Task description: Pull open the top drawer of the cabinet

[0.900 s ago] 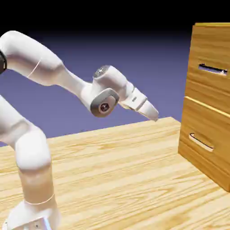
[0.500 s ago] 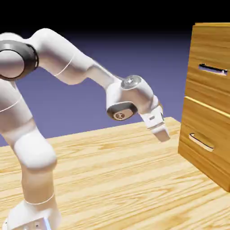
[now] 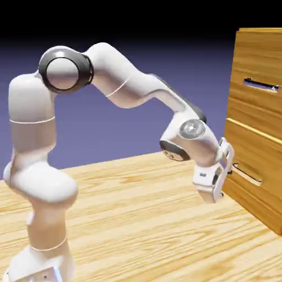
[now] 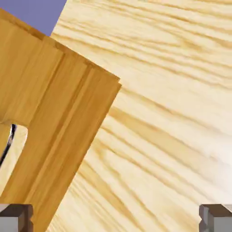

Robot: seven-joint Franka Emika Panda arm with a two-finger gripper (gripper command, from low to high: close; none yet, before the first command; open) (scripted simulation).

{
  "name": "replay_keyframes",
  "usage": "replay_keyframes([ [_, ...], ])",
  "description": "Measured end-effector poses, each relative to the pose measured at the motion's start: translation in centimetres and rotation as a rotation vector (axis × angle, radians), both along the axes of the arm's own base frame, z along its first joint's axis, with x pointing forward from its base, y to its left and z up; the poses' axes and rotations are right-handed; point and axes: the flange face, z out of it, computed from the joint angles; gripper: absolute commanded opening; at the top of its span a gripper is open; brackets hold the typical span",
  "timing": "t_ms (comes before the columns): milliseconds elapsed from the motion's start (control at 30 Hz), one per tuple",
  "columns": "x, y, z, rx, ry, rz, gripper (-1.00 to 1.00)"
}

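The top drawer (image 3: 256, 107) is shut at the upper right of the exterior view, its straight bar handle (image 3: 261, 85) below the cabinet's (image 3: 267, 30) top edge. The end effector (image 4: 116, 217) is released, its fingertips spread wide at the lower corners of the hand view with nothing between them. It points down over the counter (image 3: 126, 215), near the lower drawer's curved handle (image 3: 246, 174) and well below the bar, so the step in hand is the approach. Best to back off from the cabinet front, rise to the bar's height, level the wrist and bring one finger above and one below the bar before closing. Then draw straight out; tilting could bind the drawer or slip the grip.
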Motion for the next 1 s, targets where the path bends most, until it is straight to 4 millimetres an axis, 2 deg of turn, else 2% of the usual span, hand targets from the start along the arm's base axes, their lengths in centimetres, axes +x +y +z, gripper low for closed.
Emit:
replay_keyframes([
  [167, 1.6, -1.2, -0.2, 0.050, -0.046, -0.146, 0.00],
  [300, 3.1, -1.6, 0.7, 0.079, -0.114, -0.245, 0.00],
  [433, 4.8, -1.2, 2.5, 0.103, -0.210, -0.321, 0.00],
  [567, 6.5, 0.0, 5.2, 0.129, -0.330, -0.370, 0.00],
  [700, 8.2, 2.3, 8.8, 0.162, -0.470, -0.388, 0.00],
  [800, 9.4, 4.8, 12.0, 0.194, -0.585, -0.378, 0.00],
  [900, 10.3, 8.2, 15.5, 0.234, -0.704, -0.347, 0.00],
  [1000, 10.8, 12.4, 19.2, 0.284, -0.824, -0.297, 0.00],
])
